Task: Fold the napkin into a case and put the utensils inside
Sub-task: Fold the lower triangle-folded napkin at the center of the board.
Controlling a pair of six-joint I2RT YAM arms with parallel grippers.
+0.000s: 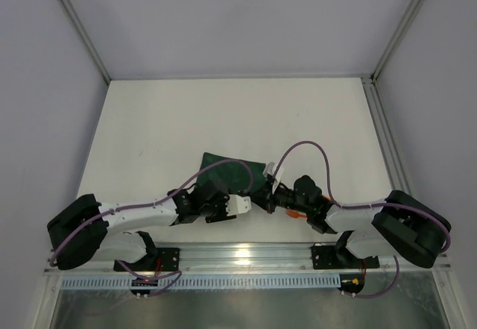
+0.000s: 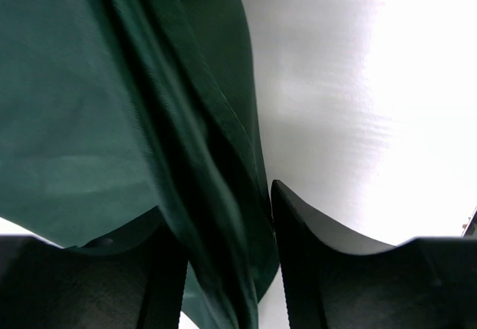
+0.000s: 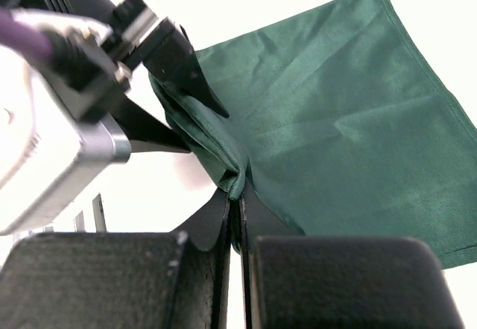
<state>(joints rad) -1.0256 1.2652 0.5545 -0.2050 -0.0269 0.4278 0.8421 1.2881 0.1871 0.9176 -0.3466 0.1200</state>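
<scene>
Pinching a bunched edge of the napkin (image 3: 335,113), the right tool (image 3: 237,198) is shown with its fingers pressed together on the cloth. The left tool (image 2: 216,202) is set just beside it, fingers apart and astride a gathered fold. That fold is not actually squeezed. The dark green napkin is spread at the near middle of the worktop (image 1: 186,120), between the two arms, with its far part lying flat and no case formed yet.

A slip is judged the main risk. So little cloth is caught by the right tool that a pull could free it and let the fold drop open. With both tools crowded onto one spot, a knock between them or a skewed crease is also possible.

Only an orange sliver of the utensils (image 1: 295,214) is seen from above, largely covered by the right arm. The napkin's near edge is masked by both tools.
</scene>
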